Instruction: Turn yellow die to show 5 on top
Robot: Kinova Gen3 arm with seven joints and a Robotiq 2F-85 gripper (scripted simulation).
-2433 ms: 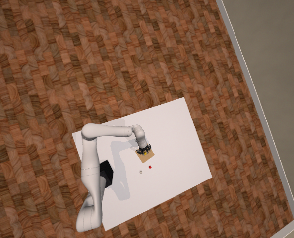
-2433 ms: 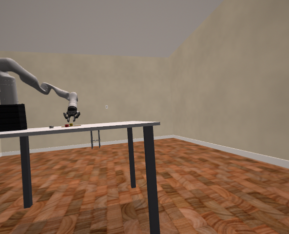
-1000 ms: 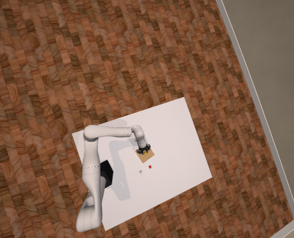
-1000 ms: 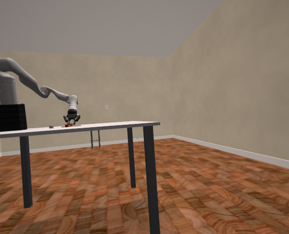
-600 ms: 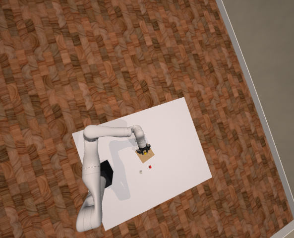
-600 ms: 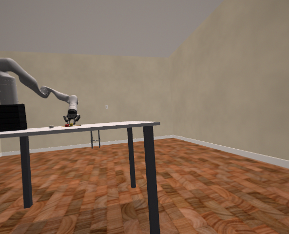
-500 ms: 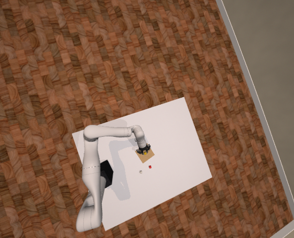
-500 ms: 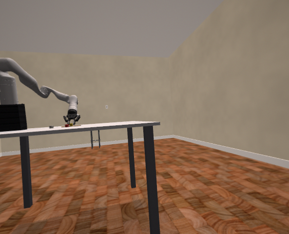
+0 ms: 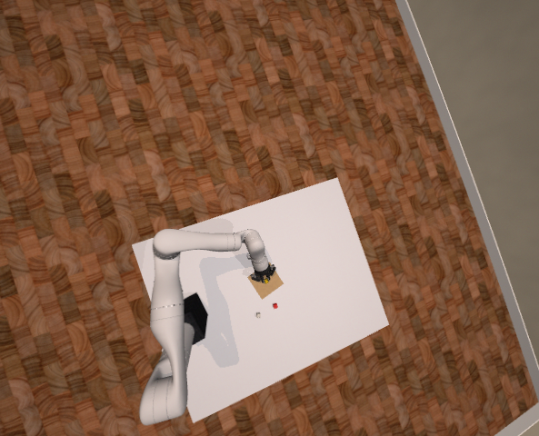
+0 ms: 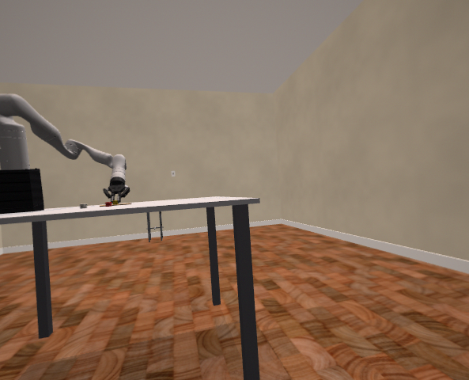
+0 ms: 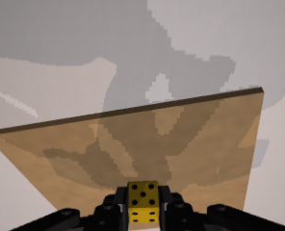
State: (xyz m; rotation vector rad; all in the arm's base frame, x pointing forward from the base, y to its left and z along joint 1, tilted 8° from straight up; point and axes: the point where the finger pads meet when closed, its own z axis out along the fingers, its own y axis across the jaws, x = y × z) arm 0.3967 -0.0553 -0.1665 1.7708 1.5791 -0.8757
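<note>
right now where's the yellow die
The yellow die sits between the fingers of the hand at the bottom centre of the wrist view, near the middle of the tan mat, with the red die off the mat.

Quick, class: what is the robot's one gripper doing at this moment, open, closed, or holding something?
Gripper: closed on the small yellow die with black pips, over the tan square mat.

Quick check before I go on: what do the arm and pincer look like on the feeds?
The arm is smooth, glossy white, made of rounded tubular links with thin seam rings at the joints; no cables show. It stands on a black block. The pincer is black, with chunky linkage fingers. No markings are legible.
</note>
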